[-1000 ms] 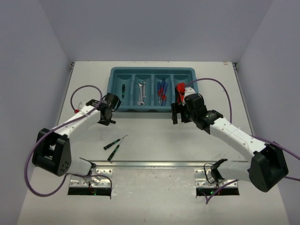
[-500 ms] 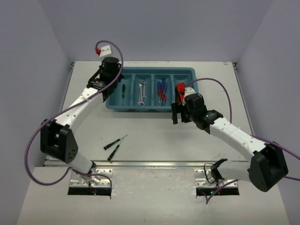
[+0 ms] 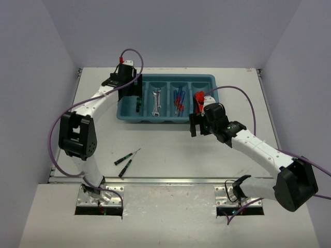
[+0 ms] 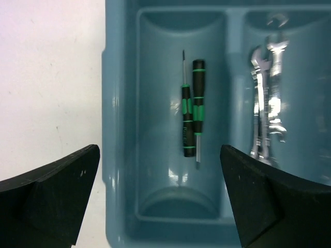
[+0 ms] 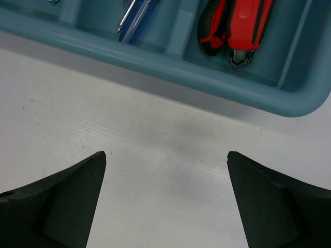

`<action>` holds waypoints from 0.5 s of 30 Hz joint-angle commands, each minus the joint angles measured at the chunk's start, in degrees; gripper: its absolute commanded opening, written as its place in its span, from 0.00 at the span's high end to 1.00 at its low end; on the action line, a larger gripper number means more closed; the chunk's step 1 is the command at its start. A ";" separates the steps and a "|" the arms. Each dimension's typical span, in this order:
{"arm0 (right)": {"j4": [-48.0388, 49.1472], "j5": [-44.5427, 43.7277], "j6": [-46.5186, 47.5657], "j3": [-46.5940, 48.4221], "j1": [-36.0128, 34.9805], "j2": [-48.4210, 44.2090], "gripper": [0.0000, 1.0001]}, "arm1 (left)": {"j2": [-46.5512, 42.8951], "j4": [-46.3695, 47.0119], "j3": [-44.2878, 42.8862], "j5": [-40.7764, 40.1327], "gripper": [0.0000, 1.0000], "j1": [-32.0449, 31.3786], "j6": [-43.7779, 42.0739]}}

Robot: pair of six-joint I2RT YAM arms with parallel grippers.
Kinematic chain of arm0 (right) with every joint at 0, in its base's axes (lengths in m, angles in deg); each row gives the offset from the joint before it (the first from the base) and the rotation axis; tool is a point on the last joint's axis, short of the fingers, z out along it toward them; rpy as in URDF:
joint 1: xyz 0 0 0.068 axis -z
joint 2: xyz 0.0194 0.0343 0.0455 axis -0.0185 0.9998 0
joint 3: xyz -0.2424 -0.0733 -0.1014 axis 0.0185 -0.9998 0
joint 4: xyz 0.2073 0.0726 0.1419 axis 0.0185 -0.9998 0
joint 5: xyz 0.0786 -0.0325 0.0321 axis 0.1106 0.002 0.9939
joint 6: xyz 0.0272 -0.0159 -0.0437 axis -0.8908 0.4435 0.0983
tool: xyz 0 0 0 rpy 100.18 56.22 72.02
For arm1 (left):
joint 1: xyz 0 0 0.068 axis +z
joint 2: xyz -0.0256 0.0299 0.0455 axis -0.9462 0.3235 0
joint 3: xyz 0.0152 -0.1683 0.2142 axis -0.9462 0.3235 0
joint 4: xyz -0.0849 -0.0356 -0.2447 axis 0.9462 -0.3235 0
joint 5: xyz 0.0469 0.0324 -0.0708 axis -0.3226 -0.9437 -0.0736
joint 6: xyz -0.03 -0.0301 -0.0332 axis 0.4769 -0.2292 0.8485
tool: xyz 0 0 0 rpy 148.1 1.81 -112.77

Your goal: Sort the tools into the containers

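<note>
Hovering w/ left gripper (image 4: 160, 155) spread wide, nothing pinched. Straight below it, two thin black-and-green screwdrivers (image 4: 192, 116) side by side in the end slot of the tray (image 4: 116, 103), w/ wrenches (image 4: 266, 119) one slot over. Same on the other side: right gripper (image 5: 166, 154) spread, empty, over bare table (image 5: 170, 93), w/ a utility knife (image 5: 243, 26) and blue screwdrivers (image 5: 137, 13) in slots just ahead of it. Judged: drop-off done here, pull-back next, task prob. near its end. Only two loose screwdrivers (image 3: 121, 161) left out, well behind the left gripper, toward its arm's base. To do the pull-back well: lift straight up first, keep fingers clear of the tray wall, no dragging across the rim. Then swing back and come down over one handle at a time, fingers across the shaft, not along it. Pinch mid-handle; likely to roll if clipped off-centre. Avoid nudging the neighbour, lying close by.
</note>
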 commanded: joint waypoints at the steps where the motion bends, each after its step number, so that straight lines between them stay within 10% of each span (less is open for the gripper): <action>1: 2.14 -0.02 0.61 0.29 0.09 0.00 0.01 | -13.62 -1.03 -2.81 3.01 0.00 -0.84 1.15; 15: 3.37 2.39 0.96 -0.18 0.09 -0.27 0.01 | -30.19 -21.91 18.76 6.60 0.00 -11.57 -1.05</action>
